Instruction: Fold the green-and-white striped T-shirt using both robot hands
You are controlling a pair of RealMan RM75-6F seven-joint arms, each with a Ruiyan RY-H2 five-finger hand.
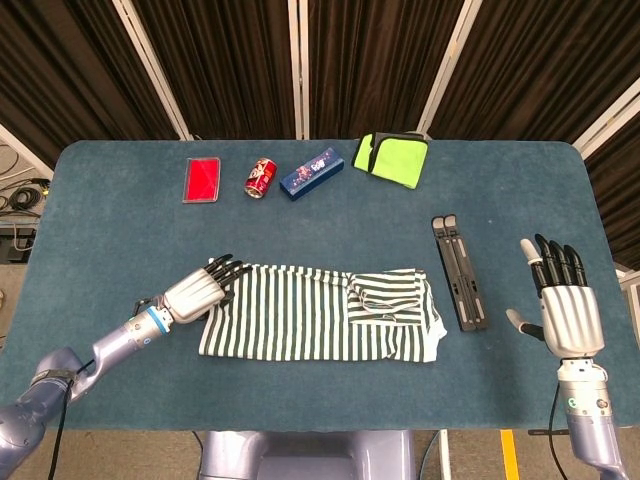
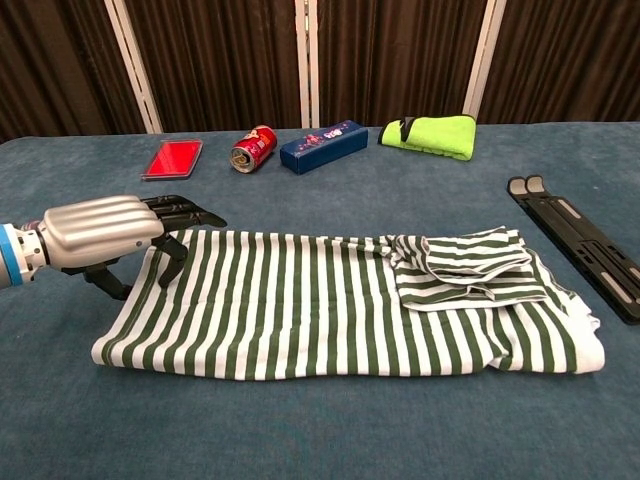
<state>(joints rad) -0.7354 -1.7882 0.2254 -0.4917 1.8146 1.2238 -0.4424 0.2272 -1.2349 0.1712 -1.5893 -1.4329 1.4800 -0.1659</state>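
A blue-carpeted tabletop (image 1: 120, 250) fills both views, with dark curtains behind it. The green-and-white striped T-shirt (image 1: 300, 325) lies flat at the centre of the frame, already folded into a long horizontal band, with one sleeve doubled back on top near its right end (image 2: 465, 268).

The left hand (image 1: 195, 292) reaches in from the lower left of the head view. Its silver back faces up and its dark fingers (image 2: 185, 212) are extended over the upper left corner of the shirt. In the chest view the thumb hooks down at the fabric edge, but whether it actually pinches the cloth cannot be told from either view.

The right hand (image 1: 568, 312) hangs at the lower right of the head view, well apart from the shirt. It is released, palm flat, fingers straight and spread, holding nothing.

Between the shirt and the right hand lies a black folding stand (image 1: 460, 272), just beside the shirt's right edge. Along the upper part of the tabletop, from left to right, sit a red phone-like slab (image 1: 202, 179), a red drinks can on its side (image 1: 261, 178), a dark blue box (image 1: 312, 173) and a folded lime-green cloth (image 1: 393, 158).
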